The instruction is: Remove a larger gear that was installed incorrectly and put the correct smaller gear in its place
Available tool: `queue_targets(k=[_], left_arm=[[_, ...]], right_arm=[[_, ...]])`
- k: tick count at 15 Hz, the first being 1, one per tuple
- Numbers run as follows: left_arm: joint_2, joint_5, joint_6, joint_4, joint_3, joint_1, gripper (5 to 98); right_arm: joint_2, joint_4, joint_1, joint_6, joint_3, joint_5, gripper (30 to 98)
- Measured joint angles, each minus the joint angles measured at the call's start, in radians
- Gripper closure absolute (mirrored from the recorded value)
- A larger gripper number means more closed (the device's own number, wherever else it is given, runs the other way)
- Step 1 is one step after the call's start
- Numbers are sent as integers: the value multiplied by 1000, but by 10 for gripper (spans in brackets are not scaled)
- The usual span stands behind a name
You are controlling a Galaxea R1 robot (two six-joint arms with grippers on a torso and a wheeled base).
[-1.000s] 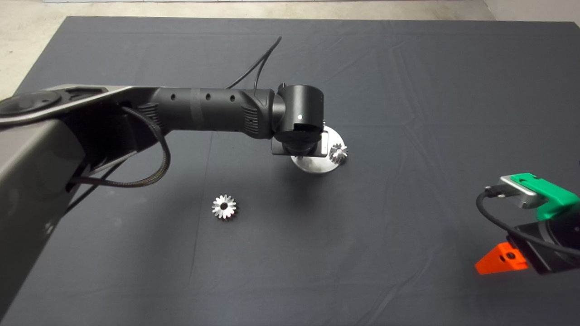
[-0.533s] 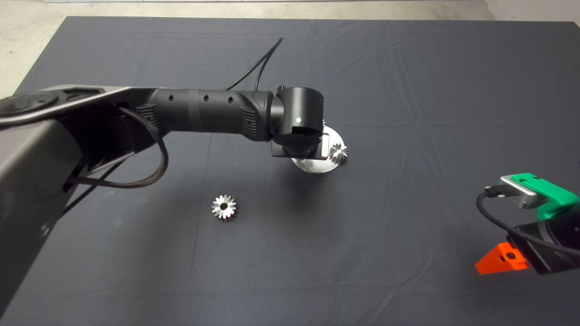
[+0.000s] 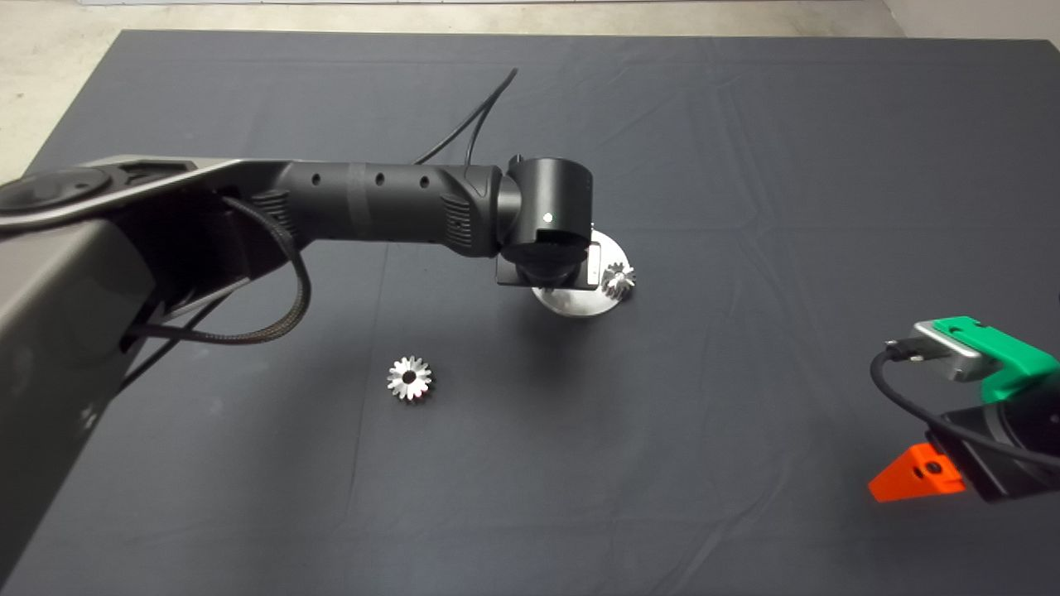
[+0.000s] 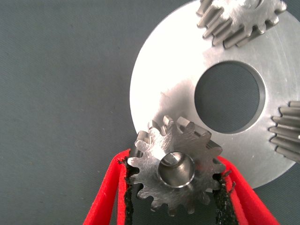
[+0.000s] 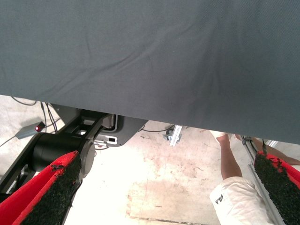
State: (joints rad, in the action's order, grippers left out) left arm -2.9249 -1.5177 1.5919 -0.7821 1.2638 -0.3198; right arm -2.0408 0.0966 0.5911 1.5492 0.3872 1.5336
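My left gripper (image 4: 174,165) is shut on the smaller gear (image 4: 176,171), a short-toothed silver gear, at the rim of a round silver plate (image 4: 178,70). Shiny metal shows inside the gear's centre hole. In the head view the left wrist (image 3: 546,219) hides this gripper and most of the plate (image 3: 580,305). Two other small gears (image 4: 241,18) (image 4: 287,131) sit on the plate; one shows in the head view (image 3: 618,279). The larger gear (image 3: 409,377), with long pointed teeth, lies loose on the mat, left of the plate and nearer me. My right gripper (image 5: 168,161) is open and empty.
The right gripper (image 3: 919,476) is parked at the mat's lower right edge. Its wrist view shows the mat's edge (image 5: 140,112), the floor, a robot base (image 5: 61,150) and a person's leg (image 5: 229,159). A black cable (image 3: 480,112) runs behind the left arm.
The left wrist has dipped very slightly over the plate. The gears on the mat and plate and the right arm have not moved.
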Motion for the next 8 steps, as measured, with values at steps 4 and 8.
queue_targets(k=[4,8], left_arm=[[0,2,0,-8,2,7,707],[2,6,0,-8,2,7,679]], right_arm=[[0,0,0,0,0,0,309],[0,0,0,0,0,-1,309]])
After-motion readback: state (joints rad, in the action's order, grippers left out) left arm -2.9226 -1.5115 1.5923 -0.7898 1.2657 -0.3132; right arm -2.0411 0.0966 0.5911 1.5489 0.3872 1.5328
